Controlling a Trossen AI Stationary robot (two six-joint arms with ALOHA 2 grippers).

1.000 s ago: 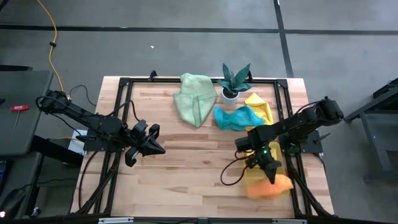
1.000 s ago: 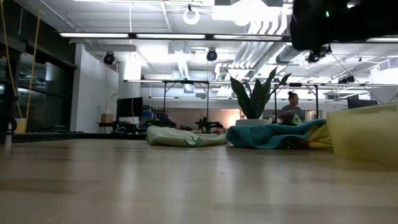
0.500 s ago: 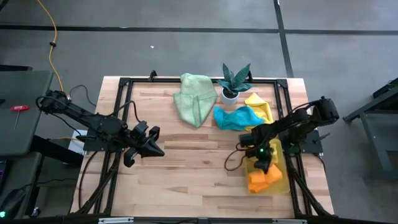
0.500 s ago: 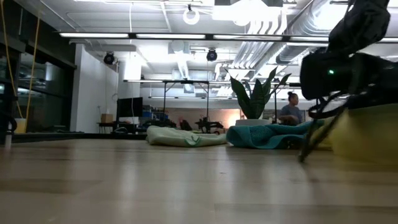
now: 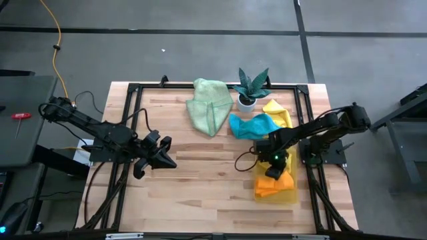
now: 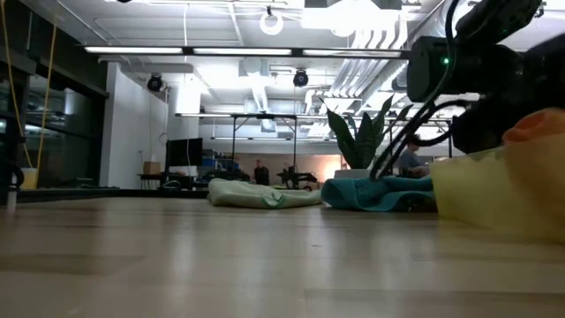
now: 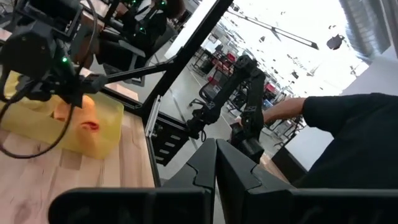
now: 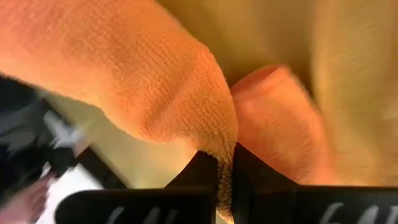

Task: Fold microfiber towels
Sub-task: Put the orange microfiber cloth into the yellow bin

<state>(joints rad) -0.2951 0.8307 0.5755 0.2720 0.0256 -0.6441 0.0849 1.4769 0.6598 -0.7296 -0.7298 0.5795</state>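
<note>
While my right claw (image 8: 225, 163) is pinched on the orange towel (image 5: 275, 182), that towel sits bunched in the yellow tray (image 5: 291, 193) right under me, a fold of it caught between my fingertips. Left claw (image 5: 167, 159) is shut on nothing, parked well off across the table.

Progress, my read: early. Orange one looks crumpled, not squarely folded, though it's in the tray. Teal towel (image 5: 253, 125) lies heaped just beyond my claw, yellow towel (image 5: 278, 112) half under it near the plant (image 5: 251, 85). Pale green towel (image 5: 208, 105) is further out past the teal, loosely doubled over, not neat. So three still on the table need folding, and the orange one likely needs redoing.
</note>
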